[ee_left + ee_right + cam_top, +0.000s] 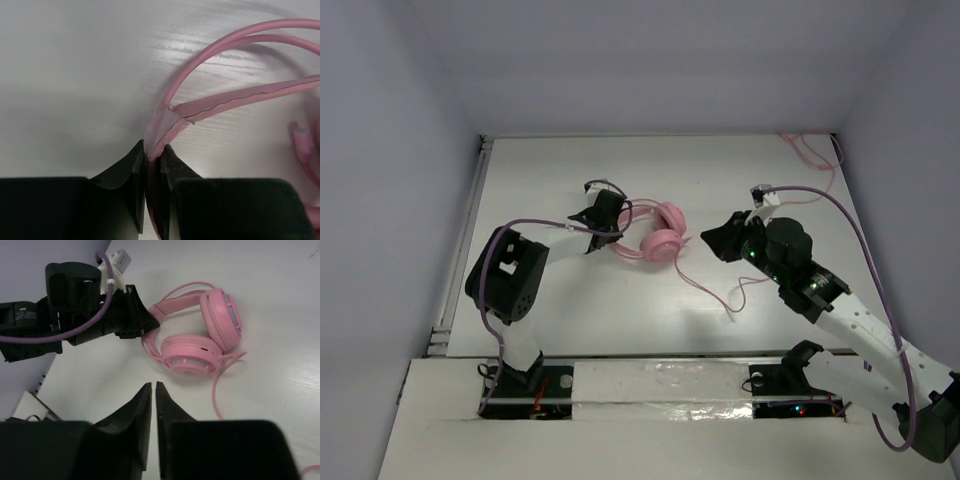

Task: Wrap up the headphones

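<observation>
Left jaws, black and wedge-shaped, fill the lower edge of the left wrist view. They are closed on the thin headband [167, 127] of the pink headphones [658, 232], and the band is pinched between them where its strips meet.

The headphones are laid near the middle of the white desk [620, 330]. The two round cups [192, 352] are set close together on the side away from the left jaws. The thin pink cable [735, 290] is led from the cups across the desk toward the near right in loose bends.

The right jaws are held above the desk at the end of the right arm [820, 290], to the right of the headphones and apart from them. They are closed to a narrow slit, and nothing is held between them.

A purple cable [75, 332] is run along the left arm [510, 275]. Small pale print [22, 315] is seen on that arm's black housing in the right wrist view, but it is too small to be read.
</observation>
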You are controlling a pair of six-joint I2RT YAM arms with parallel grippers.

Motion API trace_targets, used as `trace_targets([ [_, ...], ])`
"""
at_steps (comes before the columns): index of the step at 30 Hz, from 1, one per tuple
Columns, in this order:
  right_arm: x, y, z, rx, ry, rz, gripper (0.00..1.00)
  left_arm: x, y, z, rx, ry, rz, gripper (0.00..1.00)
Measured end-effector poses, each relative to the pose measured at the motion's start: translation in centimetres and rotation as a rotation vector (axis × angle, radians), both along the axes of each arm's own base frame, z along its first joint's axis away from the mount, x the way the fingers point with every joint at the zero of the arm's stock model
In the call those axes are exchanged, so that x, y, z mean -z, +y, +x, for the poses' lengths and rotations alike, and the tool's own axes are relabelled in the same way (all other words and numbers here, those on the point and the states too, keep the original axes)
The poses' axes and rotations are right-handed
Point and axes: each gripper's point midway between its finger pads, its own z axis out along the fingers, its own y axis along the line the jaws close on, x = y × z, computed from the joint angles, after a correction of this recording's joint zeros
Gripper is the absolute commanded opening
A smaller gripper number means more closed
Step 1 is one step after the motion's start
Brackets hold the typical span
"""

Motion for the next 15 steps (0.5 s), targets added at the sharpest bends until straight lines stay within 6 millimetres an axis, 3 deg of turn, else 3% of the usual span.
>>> trace_targets([
  [1,0.1,0.0,0.0,0.002,0.002,-0.001,0.00,-0.5,0.0,-0.2,0.007,0.002,-0.005,0.00],
  [4,0.7,0.0,-0.2,-0.006,0.011,-0.004,0.00,-3.5,0.2,-1.2,0.041,-0.007,-0.020,0.00],
  [8,1.0,0.7,-1.0,-0.067,0.008,0.006,0.41,-10.2,0.7,-1.4,0.110,-0.059,-0.089,0.00],
  [9,0.9,1.0,-1.3,-0.091,0.005,0.012,0.59,-12.1,1.0,-1.1,0.123,-0.084,-0.113,0.00],
  [11,0.6,1.6,-1.7,-0.137,-0.007,0.027,0.73,-16.0,1.7,-0.3,0.134,-0.143,-0.164,0.00],
  [15,0.4,3.1,-2.3,-0.229,-0.021,0.045,0.79,-22.4,3.3,1.6,0.132,-0.262,-0.240,0.00],
])
